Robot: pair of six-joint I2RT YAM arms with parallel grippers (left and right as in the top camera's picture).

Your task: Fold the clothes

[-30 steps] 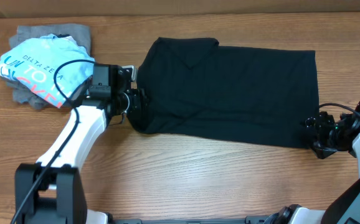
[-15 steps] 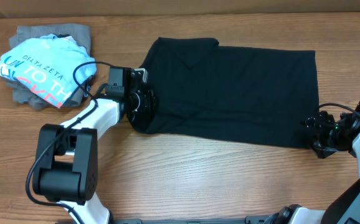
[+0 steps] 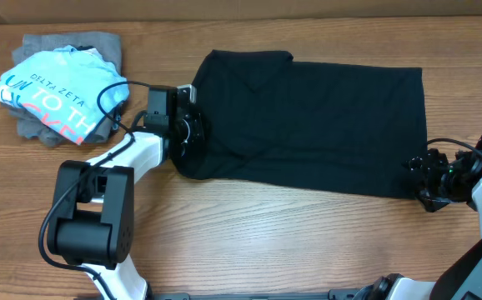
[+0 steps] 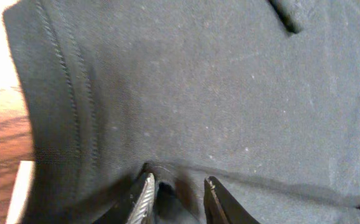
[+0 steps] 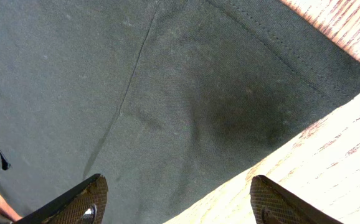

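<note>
We judge the black short-sleeved soft-fabric T-shirt (image 3: 308, 125), flat at the wooden table's (image 3: 241, 242) centre, light and limp, best taken by its edges: left claw (image 4: 180, 196) pinches a pucker at its 9 o'clock side, right claw (image 5: 180, 199) gapes empty over its 4 o'clock corner.

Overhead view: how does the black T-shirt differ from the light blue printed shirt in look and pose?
The black T-shirt is plain; the light blue shirt carries printed lettering. The black T-shirt lies spread flat on the table; the light blue shirt is folded into a compact bundle. The black T-shirt rests on bare wood; the light blue shirt sits on a grey garment. Both are soft garments on one table.
</note>
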